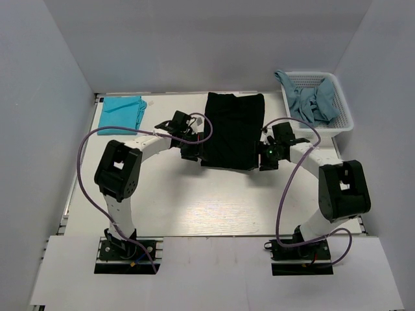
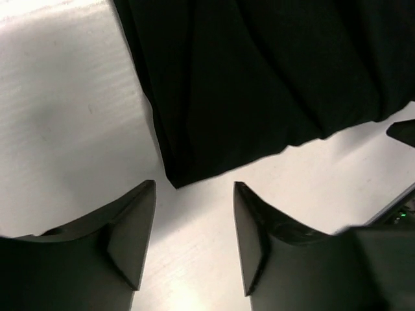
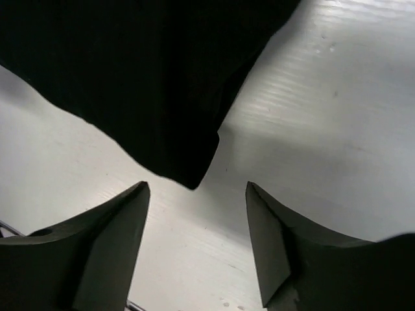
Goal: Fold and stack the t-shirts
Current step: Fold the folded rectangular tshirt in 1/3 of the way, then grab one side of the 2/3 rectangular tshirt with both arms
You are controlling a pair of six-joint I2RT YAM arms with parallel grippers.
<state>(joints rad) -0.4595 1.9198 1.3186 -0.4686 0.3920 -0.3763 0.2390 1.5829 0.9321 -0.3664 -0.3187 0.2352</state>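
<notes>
**Both grippers open at the near corners of the black tee**

The large black cloth t-shirt [image 1: 233, 129] lies flat on the pale table [image 1: 214, 207], in the far middle. It forms an oblong whose long axis runs near to far, and its near hem faces the arms. The left gripper [image 1: 190, 150] sits just beside the near left corner and the right gripper [image 1: 268, 157] just beside the near right corner. Each arm has its own corner, and neither is clearly the closer.

In the left wrist view the fingers [image 2: 133, 227] are spread wide with bare table between them. The shirt's corner lies just far of the gap, slightly toward the left finger. In the right wrist view the jaws are likewise spread, and the pointed corner reaches the mouth of the gap, roughly centred. Neither gripper pinches cloth.

I judge that the next move is a short push away from the bases to take both corners. A fold along the long axis toward the far edge would follow.

The folded teal cloth t-shirt [image 1: 121, 114] rests at the far left, well apart. The greyish-blue cloth t-shirts [image 1: 311, 103] are heaped in the white plastic mesh basket [image 1: 345, 110] at the far right.
</notes>
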